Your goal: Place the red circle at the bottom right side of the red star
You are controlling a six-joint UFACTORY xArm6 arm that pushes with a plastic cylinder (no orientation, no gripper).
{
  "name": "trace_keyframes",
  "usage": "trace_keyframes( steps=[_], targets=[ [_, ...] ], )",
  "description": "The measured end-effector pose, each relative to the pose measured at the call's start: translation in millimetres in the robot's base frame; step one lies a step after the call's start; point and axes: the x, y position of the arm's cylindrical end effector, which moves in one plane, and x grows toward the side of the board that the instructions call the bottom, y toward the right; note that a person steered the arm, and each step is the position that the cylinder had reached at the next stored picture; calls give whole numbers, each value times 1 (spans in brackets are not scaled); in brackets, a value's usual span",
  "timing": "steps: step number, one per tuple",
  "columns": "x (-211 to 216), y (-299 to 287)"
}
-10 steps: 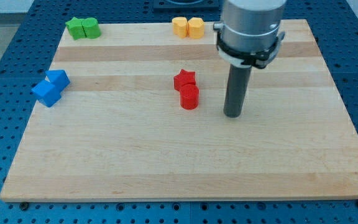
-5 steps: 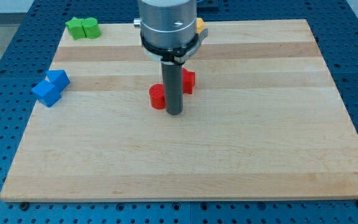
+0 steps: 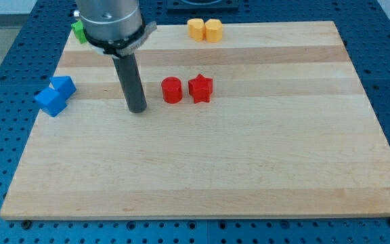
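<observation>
The red circle [image 3: 172,90] stands on the wooden board, just to the left of the red star [image 3: 200,89], with a small gap between them. My tip [image 3: 137,108] rests on the board left of the red circle, slightly lower in the view, and is clear of it. The rod rises from the tip toward the view's top left.
Two blue blocks [image 3: 55,95] sit touching near the board's left edge. Two yellow blocks [image 3: 204,30] sit at the top centre. A green block [image 3: 77,30] at the top left is mostly hidden behind the arm. The board [image 3: 263,156] is light wood.
My tip swept from right of the red pair to left of them. The red circle moved from below the star to the star's left. The star shifted little.
</observation>
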Motion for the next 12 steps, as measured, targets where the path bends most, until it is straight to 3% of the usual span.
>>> trace_keyframes(
  steps=[4,6,8,9,10,11,12],
  targets=[
    [-68,29],
    [0,56],
    [28,30],
    [46,57],
    [37,99],
    [26,111],
    [56,89]
  ],
)
